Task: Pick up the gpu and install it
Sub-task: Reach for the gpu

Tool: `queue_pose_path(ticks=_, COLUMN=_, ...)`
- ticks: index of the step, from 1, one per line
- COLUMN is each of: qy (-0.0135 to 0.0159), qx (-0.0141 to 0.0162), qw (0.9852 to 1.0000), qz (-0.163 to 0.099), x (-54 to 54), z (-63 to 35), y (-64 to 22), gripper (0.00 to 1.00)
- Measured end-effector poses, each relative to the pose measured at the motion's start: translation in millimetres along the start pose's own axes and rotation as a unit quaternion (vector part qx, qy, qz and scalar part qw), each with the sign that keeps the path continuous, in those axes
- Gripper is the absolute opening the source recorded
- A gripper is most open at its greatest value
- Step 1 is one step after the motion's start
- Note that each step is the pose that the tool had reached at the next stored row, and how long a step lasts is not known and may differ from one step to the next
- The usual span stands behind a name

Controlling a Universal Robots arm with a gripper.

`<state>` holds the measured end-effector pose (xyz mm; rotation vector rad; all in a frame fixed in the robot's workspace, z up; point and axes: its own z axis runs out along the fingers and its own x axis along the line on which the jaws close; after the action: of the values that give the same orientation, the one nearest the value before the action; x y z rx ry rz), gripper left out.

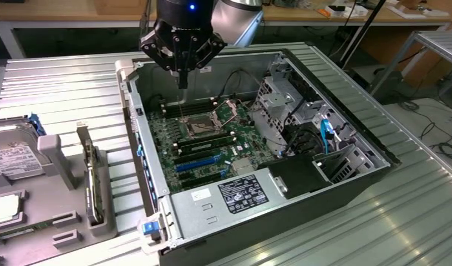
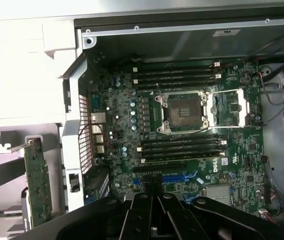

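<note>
Hovering over motherboard (image 1: 163, 133) in open case (image 1: 144, 160) with end effector (image 1: 183, 82); fingers pressed together, nothing gripped; spotted gpu (image 1: 95, 183) outside case, standing on edge in grey holder (image 1: 55, 166) on table (image 1: 63, 88), toward exterior view's left; well apart from end effector, untouched; in wrist view, just beside case's outer wall.

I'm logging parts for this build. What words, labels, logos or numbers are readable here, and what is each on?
"DELL": white logo printed on the motherboard, seen in the wrist view.
Black label on the power supply: print and marks too small to read.
White sticker beside it: unreadable.
White label on the hard drive: too small to read.
gpu standing in the holder: no readable text.
</note>
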<state>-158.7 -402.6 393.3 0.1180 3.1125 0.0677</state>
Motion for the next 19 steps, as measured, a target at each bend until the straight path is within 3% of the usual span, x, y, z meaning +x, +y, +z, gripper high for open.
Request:
queue_pose_path(ticks=7, qy=0.0, qx=0.0, qw=1.0, qz=0.0, x=11.3, z=-0.4, y=-0.9, gripper=0.11)
queue_pose_path(ticks=19, qy=0.0, qx=0.0, qw=1.0, qz=0.0, x=47.8, z=-1.4, y=-4.8, gripper=0.11)
